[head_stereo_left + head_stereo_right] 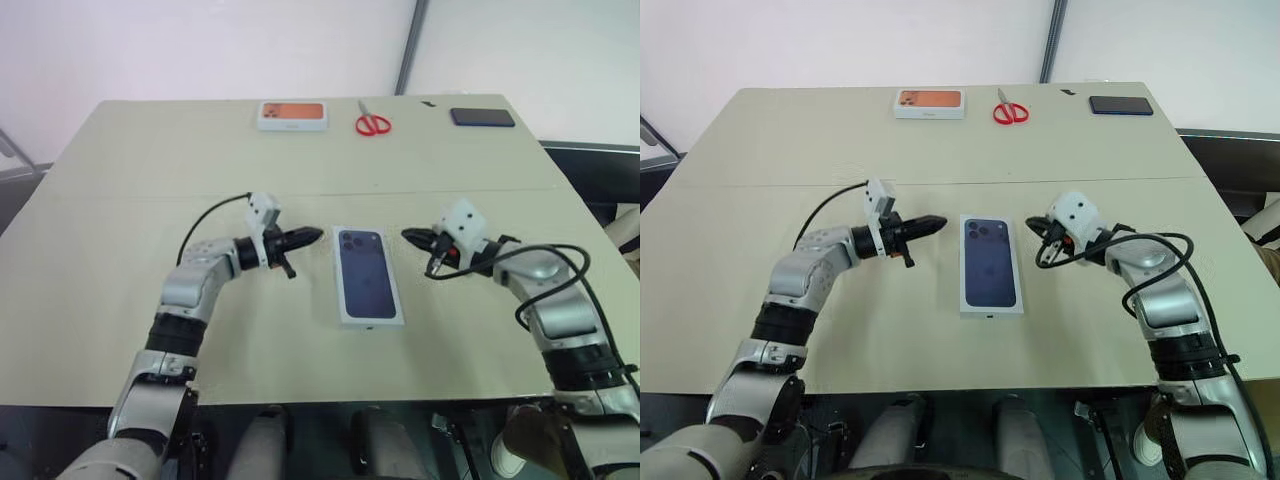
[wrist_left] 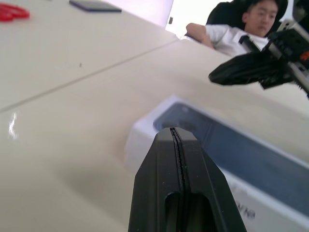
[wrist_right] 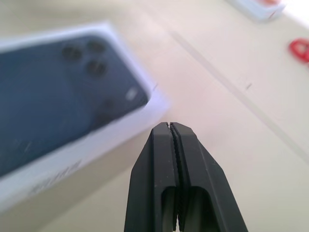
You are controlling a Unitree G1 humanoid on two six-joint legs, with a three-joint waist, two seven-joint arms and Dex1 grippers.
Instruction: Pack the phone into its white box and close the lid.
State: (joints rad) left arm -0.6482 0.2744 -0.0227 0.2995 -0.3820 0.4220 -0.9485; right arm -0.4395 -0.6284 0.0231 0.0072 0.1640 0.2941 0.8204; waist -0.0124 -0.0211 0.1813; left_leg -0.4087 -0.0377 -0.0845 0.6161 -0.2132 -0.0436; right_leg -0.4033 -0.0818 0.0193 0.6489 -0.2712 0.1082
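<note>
a: what is on the left?
b: the left tool (image 1: 312,236) hangs above the table (image 1: 120,180), its black fingers pressed flat together with nothing between them, tip aimed toward the middle.

a: and just past its tip?
b: the lid (image 1: 367,274), white with a dark blue phone printed on its face, lies flat between the two tools. it looks seated on the white box, whose side wall (image 2: 270,212) shows below it in the left wrist view. the phone itself cannot be seen. neither tool touches the lid.

a: the other side?
b: the right tool (image 1: 410,237) faces the left one across the lid, also squeezed narrow and empty, clear of the table.

a: anything beyond the tools?
b: at the table's far edge, left to right: a white box with orange picture (image 1: 293,115), red scissors (image 1: 372,122), and a flat black phone (image 1: 482,117). in the left wrist view a person (image 2: 231,29) sits past the table.
</note>
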